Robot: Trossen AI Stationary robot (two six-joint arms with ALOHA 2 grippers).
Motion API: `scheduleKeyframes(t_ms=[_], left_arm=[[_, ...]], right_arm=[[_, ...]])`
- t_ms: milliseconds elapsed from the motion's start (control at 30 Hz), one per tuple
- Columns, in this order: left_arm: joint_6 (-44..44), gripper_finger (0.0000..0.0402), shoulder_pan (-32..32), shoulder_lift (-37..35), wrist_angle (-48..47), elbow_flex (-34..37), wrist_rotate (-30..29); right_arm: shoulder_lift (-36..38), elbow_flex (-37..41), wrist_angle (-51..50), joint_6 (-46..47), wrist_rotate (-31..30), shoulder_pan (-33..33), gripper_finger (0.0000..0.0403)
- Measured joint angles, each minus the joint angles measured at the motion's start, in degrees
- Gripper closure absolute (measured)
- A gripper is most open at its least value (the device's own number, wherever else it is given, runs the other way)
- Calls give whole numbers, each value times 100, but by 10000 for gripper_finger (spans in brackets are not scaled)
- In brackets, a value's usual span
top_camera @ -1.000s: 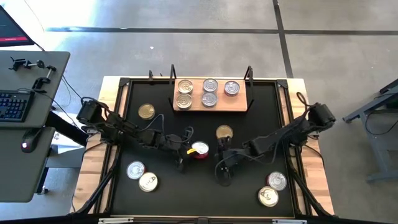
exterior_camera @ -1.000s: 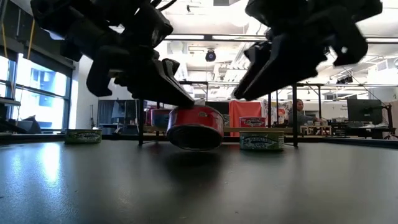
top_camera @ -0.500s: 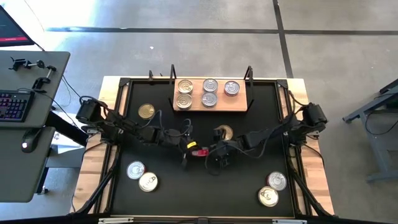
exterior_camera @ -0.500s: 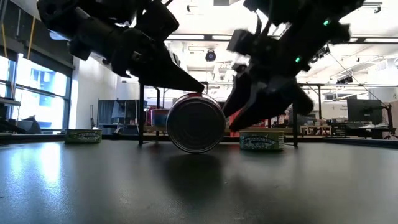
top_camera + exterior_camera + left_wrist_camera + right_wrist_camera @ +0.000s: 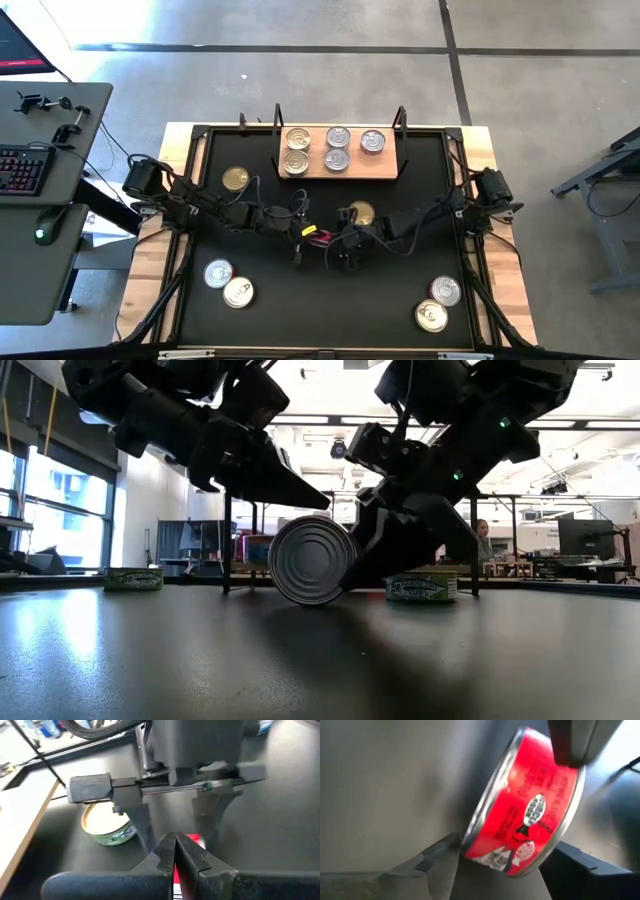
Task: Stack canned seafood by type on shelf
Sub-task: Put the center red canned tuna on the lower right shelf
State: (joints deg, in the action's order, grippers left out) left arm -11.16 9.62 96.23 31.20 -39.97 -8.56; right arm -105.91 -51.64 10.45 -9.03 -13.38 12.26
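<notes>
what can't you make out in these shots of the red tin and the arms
- Red tin: in the high view only a sliver shows between both arms.
- Left gripper: whether its shut fingers touch the tin is hard to judge in the low view.
- Right gripper: fingers flank the tin; contact unclear.
- Shelf tin labels: too small.

A red side wall is shown by the tilted tin [image 5: 525, 815], printed with a fish figure in black and white, its rims silver; in the low view its ribbed end is seen as plain silver. Silver lids are borne by three of the five tins [image 5: 336, 148] on the light-wood shelf [image 5: 385, 167] at upper centre, while gold lids — four of them [image 5: 235, 179] — are seen on the black mat [image 5: 320, 310]. The bench [image 5: 150, 270] is pale wood.
</notes>
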Motion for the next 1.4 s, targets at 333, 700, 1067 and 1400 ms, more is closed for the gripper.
scheduleKeyframes(t_ms=[333, 700, 1067, 1400], left_arm=[[-253, 402, 496, -984, -1213, -4, -1167], [1120, 401, 1101, -1613, -3346, 0, -2328], [1001, 401, 1216, -1134, -2508, 2, -2710], [803, 401, 1216, -869, -2305, 4, -2707]], right_arm=[[2, 0, 259, 42, 56, -290, 258], [676, -172, -788, 221, -1188, -150, 279], [1397, -1546, -7048, 4141, -3664, -648, 279], [702, -936, -5952, 3597, -3905, -1569, 279]])
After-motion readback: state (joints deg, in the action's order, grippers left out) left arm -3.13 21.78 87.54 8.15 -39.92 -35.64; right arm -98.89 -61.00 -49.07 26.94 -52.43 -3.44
